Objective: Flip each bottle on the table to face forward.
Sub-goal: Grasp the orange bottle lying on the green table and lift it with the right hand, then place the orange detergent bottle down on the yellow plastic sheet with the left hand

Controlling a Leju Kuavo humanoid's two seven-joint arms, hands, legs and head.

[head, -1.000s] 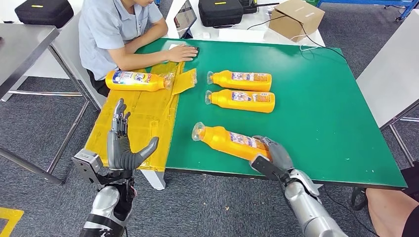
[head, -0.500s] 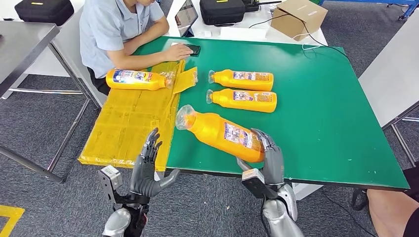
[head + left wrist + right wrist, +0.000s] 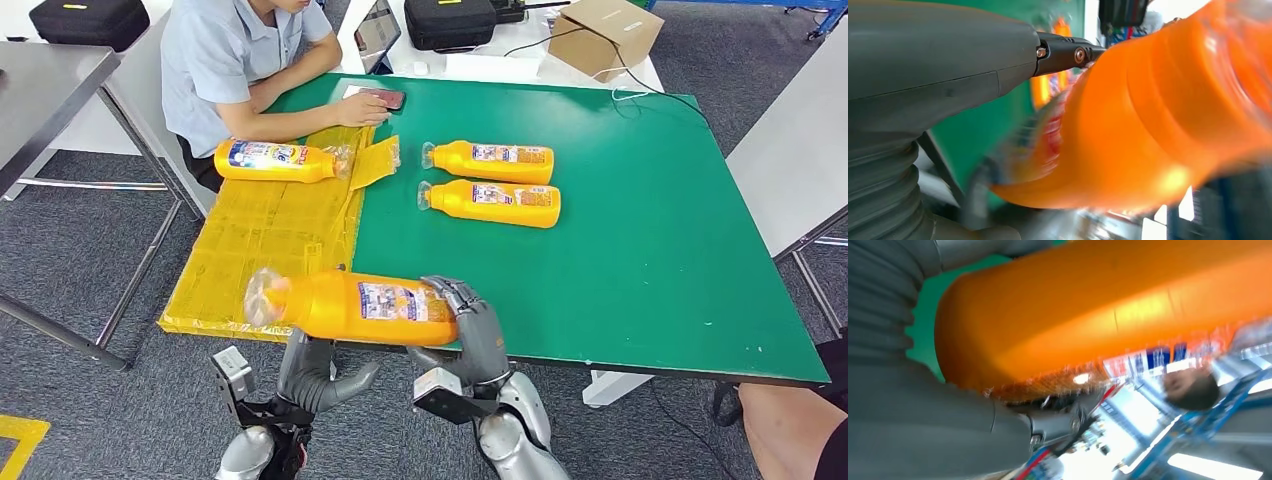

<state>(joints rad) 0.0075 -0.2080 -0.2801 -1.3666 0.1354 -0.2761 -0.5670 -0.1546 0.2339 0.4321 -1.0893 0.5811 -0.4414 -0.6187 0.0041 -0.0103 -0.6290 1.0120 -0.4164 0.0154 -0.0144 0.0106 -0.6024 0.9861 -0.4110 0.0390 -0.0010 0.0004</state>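
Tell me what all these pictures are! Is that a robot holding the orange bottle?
Yes! It is a robot shaped like a person. The big picture is taken from its head, looking down at a green table. Its right hand holds one end of an orange bottle above the table's near edge. Its left hand is just underneath; whether it touches is unclear. The two blurry pictures come from cameras on its wrists, so the bottle looks huge. Two more orange bottles lie on the green, another on a yellow sheet. A person sits nearby.
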